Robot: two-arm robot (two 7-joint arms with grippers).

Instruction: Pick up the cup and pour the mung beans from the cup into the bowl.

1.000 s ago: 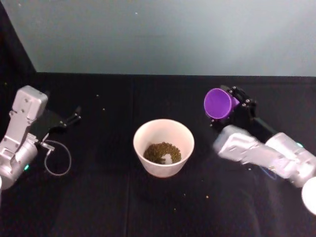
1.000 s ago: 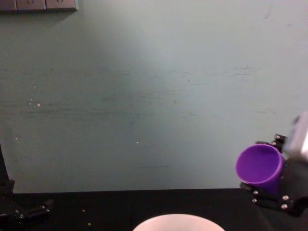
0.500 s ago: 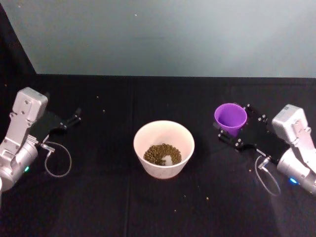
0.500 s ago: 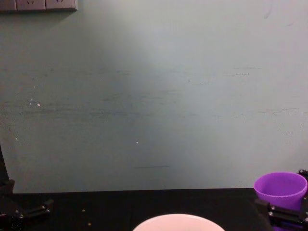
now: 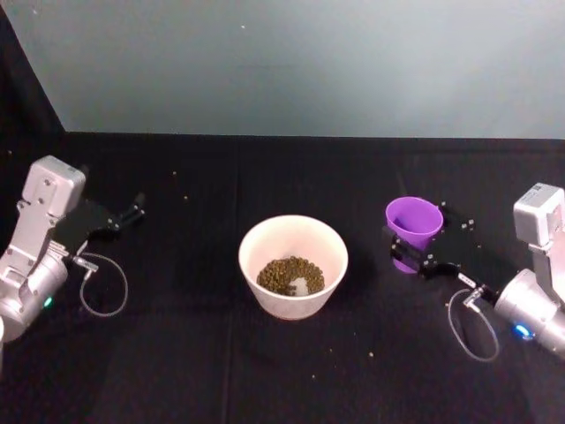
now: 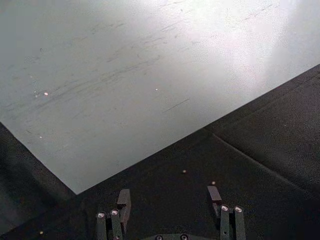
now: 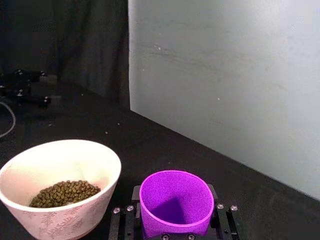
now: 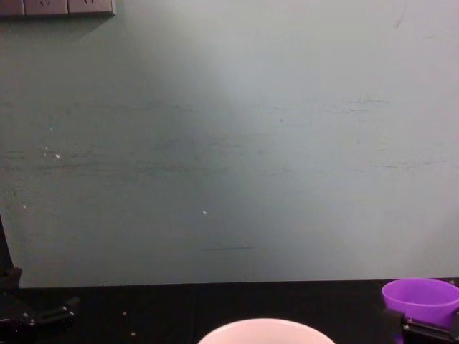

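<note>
Cup: the purple cup (image 5: 413,223) is standing upright and looking empty, to the right of the bowl and apart from it.
Right pincer: the right pincer (image 5: 422,250) is clamping the cup between its fingers.
Bowl: the pale bowl (image 5: 328,246) is sitting at the middle of the black tabletop (image 5: 265,362).
Mung beans: the mung beans (image 5: 289,275) are lying heaped inside the bowl.
Left pincer: the left pincer (image 5: 132,210) is resting well to the left of the bowl, fingers spread, gripping nothing.

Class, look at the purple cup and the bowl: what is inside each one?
The cup looks empty; the right gripper hides its outer base. The bowl holds mung beans.
</note>
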